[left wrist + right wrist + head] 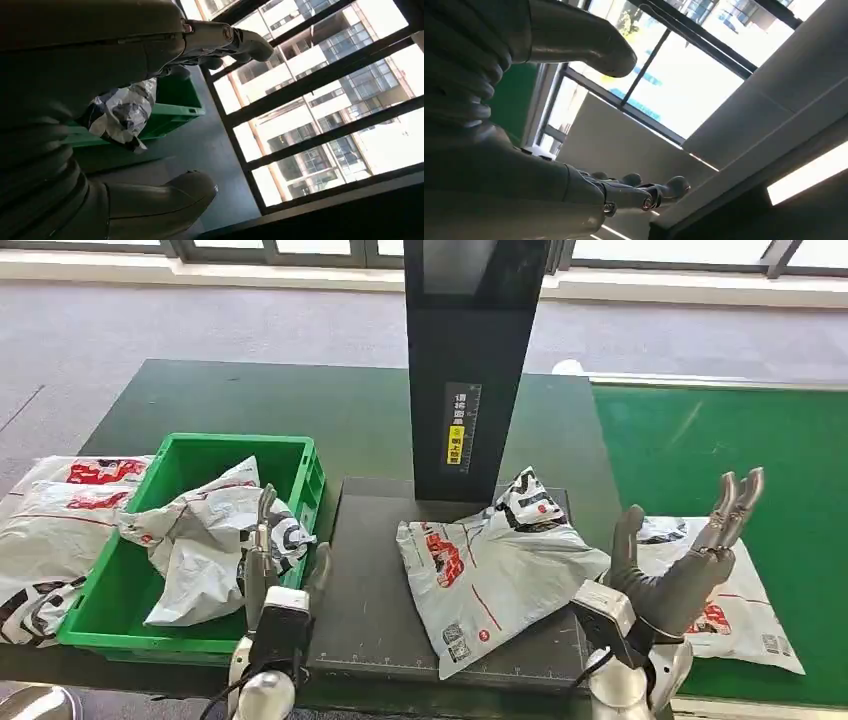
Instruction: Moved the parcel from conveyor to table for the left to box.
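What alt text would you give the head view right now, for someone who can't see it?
A grey parcel lies on the dark platform under a black post, between the open left hand and open right hand. A green bin at left holds a parcel; another parcel lies on the green conveyor.

Glossy crinkled plastic parcel (495,565); smooth plastic box (205,455).

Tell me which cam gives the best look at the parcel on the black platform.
Head view. The parcel lies flat on the black platform, whole outline visible, right hand open beside it. The wrist views point up at windows: the left one catches another parcel in the green bin, the right one none.
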Controlling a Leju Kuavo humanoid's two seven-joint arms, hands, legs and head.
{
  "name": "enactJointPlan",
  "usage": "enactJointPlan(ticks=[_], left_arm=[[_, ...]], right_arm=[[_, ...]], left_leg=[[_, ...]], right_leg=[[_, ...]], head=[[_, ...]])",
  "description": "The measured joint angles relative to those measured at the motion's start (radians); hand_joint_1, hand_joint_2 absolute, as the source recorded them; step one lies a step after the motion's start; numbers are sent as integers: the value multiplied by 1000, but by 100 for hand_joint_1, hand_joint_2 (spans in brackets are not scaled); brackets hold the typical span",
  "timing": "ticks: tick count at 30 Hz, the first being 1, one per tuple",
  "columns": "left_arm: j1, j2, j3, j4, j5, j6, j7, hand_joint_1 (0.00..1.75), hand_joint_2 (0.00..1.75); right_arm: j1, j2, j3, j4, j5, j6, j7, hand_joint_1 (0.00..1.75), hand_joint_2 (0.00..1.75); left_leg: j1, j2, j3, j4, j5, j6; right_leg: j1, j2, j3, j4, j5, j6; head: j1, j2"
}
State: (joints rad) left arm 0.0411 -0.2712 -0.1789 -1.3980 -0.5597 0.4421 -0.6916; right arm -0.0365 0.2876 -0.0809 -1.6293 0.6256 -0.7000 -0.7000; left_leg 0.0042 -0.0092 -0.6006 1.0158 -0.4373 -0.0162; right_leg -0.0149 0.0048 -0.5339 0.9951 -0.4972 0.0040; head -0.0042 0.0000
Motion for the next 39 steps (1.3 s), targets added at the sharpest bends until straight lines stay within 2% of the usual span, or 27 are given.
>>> enactJointPlan(ticks=[11, 26, 39], left_arm=[[-30, -4, -34, 139, -80, 51, 22, 0, 175], [-42, -5, -37, 183, -103, 63, 32, 0, 175], [-153, -4, -163, 328, -117, 137, 113, 0, 175]], right_arm=[[-8, -2, 0, 63, -15, 0, 0, 0, 175], [-13, -3, 1, 103, -15, 0, 0, 0, 175], [-18, -3, 4, 140, -47, 0, 0, 0, 175]], left_leg=[[0, 1, 0, 0, 0, 0], [0, 1, 0, 0, 0, 0], [0, 0, 0, 0, 0, 0]], right_leg=[[0, 0, 0, 0, 0, 0], [0, 0, 0, 0, 0, 0], [0, 0, 0, 0, 1, 0]], head=[[0, 0], [0, 0], [0, 0]])
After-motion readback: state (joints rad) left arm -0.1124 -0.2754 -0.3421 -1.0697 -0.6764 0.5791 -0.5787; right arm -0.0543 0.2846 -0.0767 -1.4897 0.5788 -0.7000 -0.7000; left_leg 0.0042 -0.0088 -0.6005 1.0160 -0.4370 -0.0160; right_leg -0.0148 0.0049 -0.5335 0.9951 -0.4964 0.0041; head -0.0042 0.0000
